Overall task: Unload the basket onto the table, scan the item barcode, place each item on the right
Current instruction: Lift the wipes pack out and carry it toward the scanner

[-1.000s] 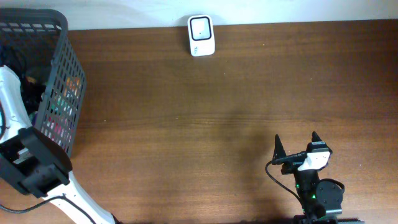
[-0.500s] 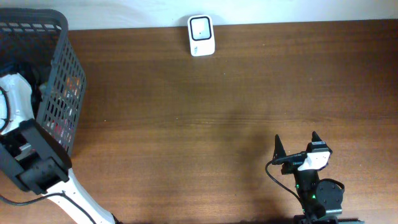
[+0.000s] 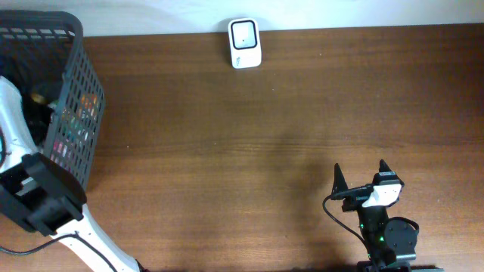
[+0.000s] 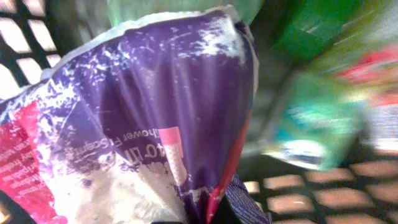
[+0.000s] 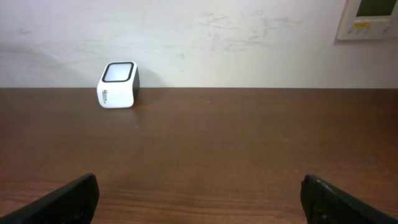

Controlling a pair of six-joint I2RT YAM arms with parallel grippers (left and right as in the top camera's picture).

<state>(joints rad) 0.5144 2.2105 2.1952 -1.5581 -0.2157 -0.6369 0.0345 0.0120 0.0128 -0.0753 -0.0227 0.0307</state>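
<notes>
Two arms meet your eye from overhead. The left arm (image 3: 41, 198) reaches over the rim of the dark mesh basket (image 3: 72, 113) at the bench's (image 3: 227, 151) left end. The left claw is down inside the basket and hidden from you here. The white scanner (image 3: 245, 43) stands at the far edge of the bench, well apart from the basket. The right claw (image 3: 361, 168) sits near the front right edge with its jaws spread wide, nothing between them, and it points toward the far side.

From the left wrist, a purple pouch (image 4: 155, 112) with pink and white print fills most of your view, pressed close to the lens. It is in the basket, whose mesh you see behind it. A blurred green packet (image 4: 311, 124) lies just beside it on the right. The left claw is clenched on the pouch.

From the right wrist, you see both dark fingertips at the bottom corners, far apart over bare bench. The scanner stands ahead to the left, against the wall (image 5: 249, 43). A pale panel (image 5: 370, 18) hangs at the upper right.
</notes>
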